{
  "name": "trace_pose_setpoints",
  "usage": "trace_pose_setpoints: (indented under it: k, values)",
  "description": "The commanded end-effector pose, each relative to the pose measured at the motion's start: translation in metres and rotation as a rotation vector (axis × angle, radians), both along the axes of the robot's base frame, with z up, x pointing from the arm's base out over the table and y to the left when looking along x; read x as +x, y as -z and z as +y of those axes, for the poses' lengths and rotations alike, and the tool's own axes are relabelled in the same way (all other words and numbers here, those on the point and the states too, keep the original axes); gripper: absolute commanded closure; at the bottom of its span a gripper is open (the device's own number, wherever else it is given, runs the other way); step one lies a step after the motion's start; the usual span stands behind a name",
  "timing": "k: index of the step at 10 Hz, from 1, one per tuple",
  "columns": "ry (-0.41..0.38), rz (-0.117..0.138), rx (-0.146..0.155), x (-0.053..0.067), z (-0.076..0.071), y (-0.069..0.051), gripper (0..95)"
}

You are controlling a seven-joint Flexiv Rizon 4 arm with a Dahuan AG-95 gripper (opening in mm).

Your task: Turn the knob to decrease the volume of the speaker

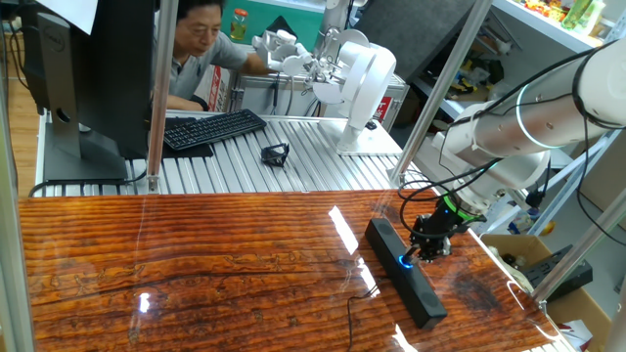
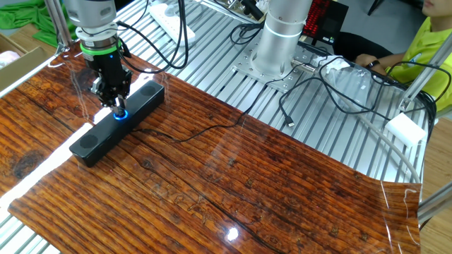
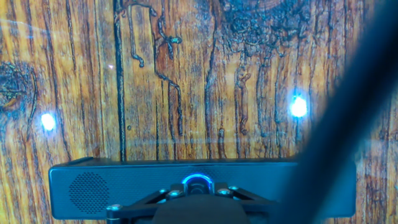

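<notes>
Speaker (image 1: 405,272): a long slim black bar lying flat on the wooden tabletop (image 1: 196,264); in the hand view a round grille shows on its left end.
Knob (image 2: 119,115): a small round dial with a blue glow around it, on the speaker's top face, about at the middle of the bar's length.
Claw (image 2: 115,101): it points straight down and stands directly over the knob, right at it. Whether the fingers are clamped on the dial or only beside it — this I cannot tell, because the claw body hides the tips in the hand view and they merge with the dark dial in the others.
Hand view: the blue ring of the knob shows just above the dark body of the claw at the bottom edge; a blurred dark band crosses the right side, in front of the speaker.
Arm (image 1: 548,108): white with black cables, it comes to the speaker from the side of the bar that is away from the tabletop's middle.
Cable (image 2: 191,132): thin and black, it lies on the wood from the speaker toward the ribbed metal surface.
Keyboard (image 1: 210,128): black, on the ribbed metal surface, well apart from the speaker — beyond the far edge of the wood.
Person (image 1: 196,39): sits behind the keyboard, far from the speaker.
</notes>
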State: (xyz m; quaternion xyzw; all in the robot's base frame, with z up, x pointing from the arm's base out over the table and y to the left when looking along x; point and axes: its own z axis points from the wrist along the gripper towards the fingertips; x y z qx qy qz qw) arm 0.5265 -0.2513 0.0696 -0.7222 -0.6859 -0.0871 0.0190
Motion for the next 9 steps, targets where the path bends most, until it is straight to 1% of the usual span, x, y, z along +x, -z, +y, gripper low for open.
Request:
trace_pose_setpoints:
  k: [1, 5, 6, 7, 9]
  values:
    - [0.0, 0.0, 0.0, 0.0, 0.0001, -0.0002, 76.0]
    - [0.0, 0.0, 0.0, 0.0, 0.0001, -0.0002, 76.0]
    - [0.178, -0.018, 0.006, 0.0, 0.0031, 0.0032, 19.0]
    - [0.18, -0.022, 0.008, 0.0002, 0.0033, 0.0032, 0.0]
    - [0.18, -0.028, 0.015, 0.0004, 0.0034, 0.0027, 0.0]
